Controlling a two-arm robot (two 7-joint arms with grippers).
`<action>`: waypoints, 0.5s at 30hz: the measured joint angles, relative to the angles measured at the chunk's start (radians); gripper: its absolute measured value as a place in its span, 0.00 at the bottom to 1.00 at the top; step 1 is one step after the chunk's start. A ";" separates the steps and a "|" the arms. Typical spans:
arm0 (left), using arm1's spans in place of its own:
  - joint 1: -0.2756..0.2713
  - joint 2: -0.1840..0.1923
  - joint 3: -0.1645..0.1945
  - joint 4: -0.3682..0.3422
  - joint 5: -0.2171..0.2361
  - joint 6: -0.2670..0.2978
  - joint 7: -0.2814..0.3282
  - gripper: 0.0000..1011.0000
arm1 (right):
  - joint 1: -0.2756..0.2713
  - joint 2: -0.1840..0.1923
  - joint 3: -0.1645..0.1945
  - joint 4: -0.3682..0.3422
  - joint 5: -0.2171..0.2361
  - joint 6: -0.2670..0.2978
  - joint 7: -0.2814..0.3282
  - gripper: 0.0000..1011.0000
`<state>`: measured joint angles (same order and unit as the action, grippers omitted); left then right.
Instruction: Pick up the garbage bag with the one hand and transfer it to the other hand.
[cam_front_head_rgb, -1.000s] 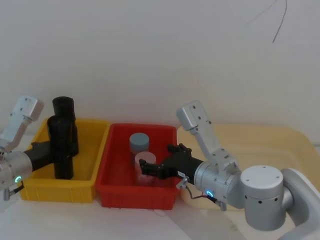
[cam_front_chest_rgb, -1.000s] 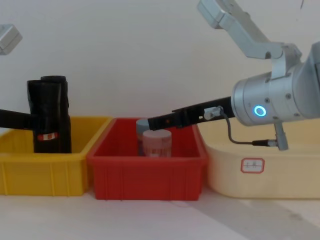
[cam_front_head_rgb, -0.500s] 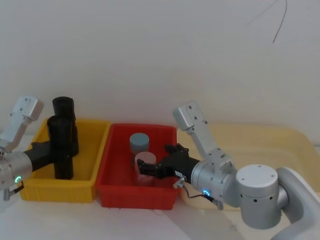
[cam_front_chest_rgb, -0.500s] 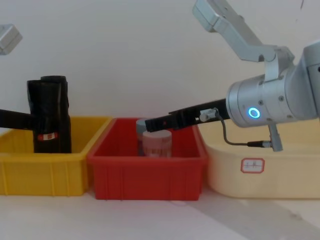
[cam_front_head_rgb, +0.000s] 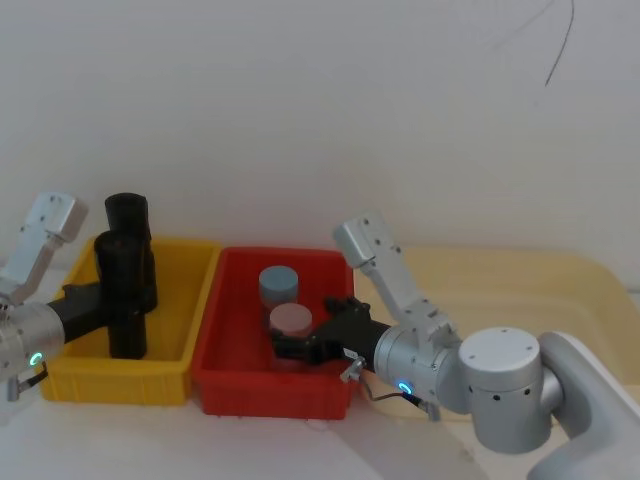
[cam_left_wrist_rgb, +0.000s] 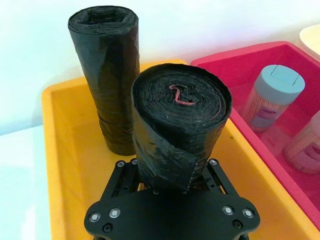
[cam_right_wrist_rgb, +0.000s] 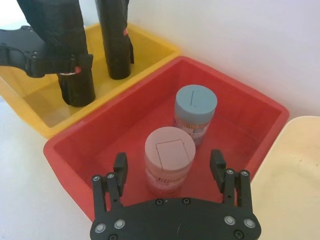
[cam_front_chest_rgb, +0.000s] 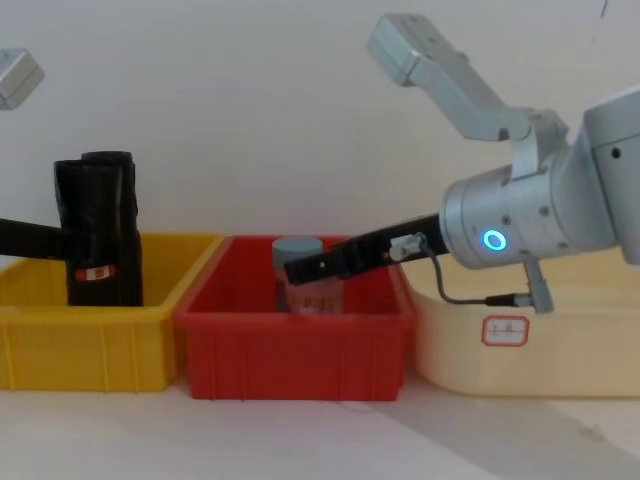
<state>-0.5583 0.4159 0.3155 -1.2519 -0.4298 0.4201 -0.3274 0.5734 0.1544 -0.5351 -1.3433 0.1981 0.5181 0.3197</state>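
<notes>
- We see the bag (cam_front_head_rgb: 130, 255) standing upright inside the yellow bin (cam_front_head_rgb: 110, 380). Its long axis is vertical, and one flat end points straight up, showing its coiled layers.
- Its label (cam_front_chest_rgb: 95, 272), a red-and-white band, sits low on the roll, just above the yellow bin's front rim.
- The bag's lower end is hidden behind that bin's front wall, so we cannot tell whether it rests on the bin's floor.
- The left gripper (cam_front_head_rgb: 122, 298) reaches in over the yellow bin's left wall and is clamped on the bag near mid-height.
- A second roll (cam_front_head_rgb: 127, 212) stands upright just behind the bag, toward the yellow bin's back wall.
- The red bin (cam_front_head_rgb: 270, 395) sits just beside the yellow bin, on its right.
- The right gripper (cam_right_wrist_rgb: 169, 162) hangs over it, fingers spread, with a pink-lidded jar (cam_right_wrist_rgb: 169, 150) between them.
- A blue-lidded jar (cam_front_head_rgb: 279, 282) stands behind that one.
- A cream tub (cam_front_head_rgb: 560, 290) lies farther right of the yellow bin, beyond the red one.
- All rest on a white table (cam_front_head_rgb: 150, 440) before a white wall (cam_front_head_rgb: 300, 120).
</notes>
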 joint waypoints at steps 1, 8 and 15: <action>0.000 0.000 0.000 0.000 0.000 0.000 0.000 0.41 | 0.002 -0.002 -0.001 0.005 -0.001 0.000 0.002 0.99; 0.000 0.000 0.000 0.000 0.000 0.000 0.000 0.41 | 0.027 -0.019 -0.013 0.049 -0.014 -0.001 0.013 0.99; 0.000 0.000 0.000 0.000 0.000 0.000 0.000 0.41 | 0.048 -0.033 -0.019 0.082 -0.024 -0.003 0.021 0.99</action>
<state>-0.5583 0.4160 0.3154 -1.2519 -0.4298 0.4201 -0.3274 0.6214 0.1218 -0.5538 -1.2612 0.1746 0.5147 0.3409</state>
